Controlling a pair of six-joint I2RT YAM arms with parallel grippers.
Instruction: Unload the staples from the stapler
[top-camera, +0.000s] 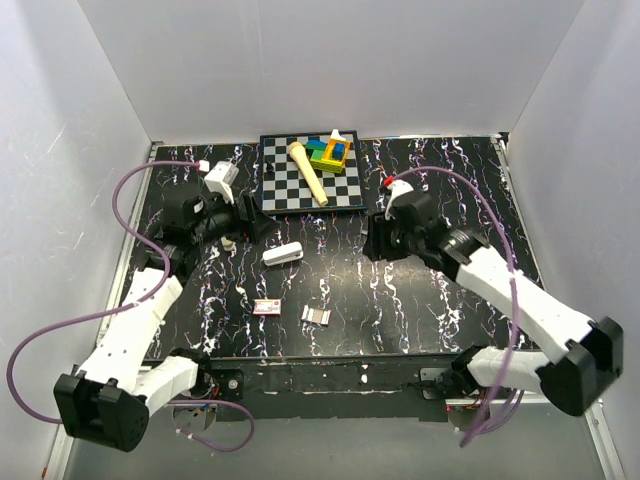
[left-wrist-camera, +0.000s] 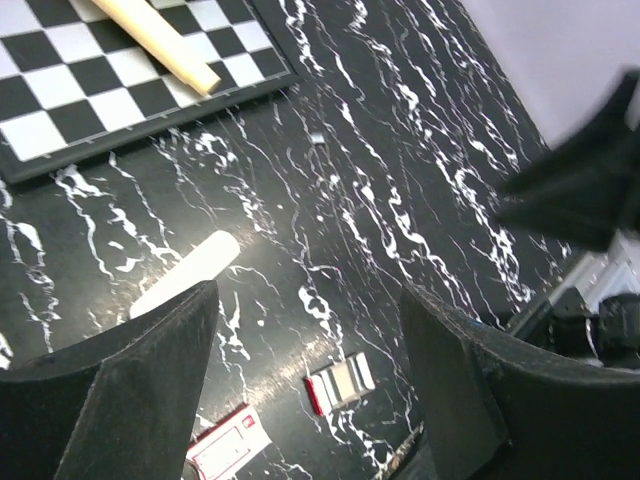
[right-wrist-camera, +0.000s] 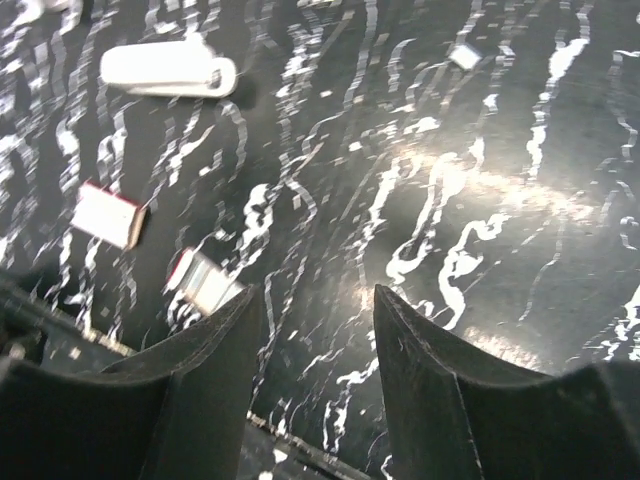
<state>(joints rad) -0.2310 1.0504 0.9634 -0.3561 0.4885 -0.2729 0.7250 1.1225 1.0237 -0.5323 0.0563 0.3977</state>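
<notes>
Jaws on both arms are held wide apart and nothing is gripped in either. Those of the left arm hang above the tabletop at about 10 o'clock and those of the right arm at about 2 o'clock. Each pair is turned inward toward the middle, presumably so that the working area is seen by both wrist cameras without being touched. The white stapler lies flat near the centre, apparently closed, and is touched by neither arm. The staples are judged to be the tiny silvery strip lying loose on the tabletop, apart from the stapler at roughly its 3 o'clock in the right wrist view; it is too small for its joints to be made out. Since the strip lies outside the stapler, the unloading is judged done or nearly so, which would account for the open, stand-off pose. A small red-and-white box is set at the stapler's 7 o'clock, and a red-and-silver item, whose nature cannot be told, at its 5 o'clock. Both are well apart from the jaws. A chessboard carrying a wooden roller and coloured blocks is placed at 12 o'clock, out of the way.
</notes>
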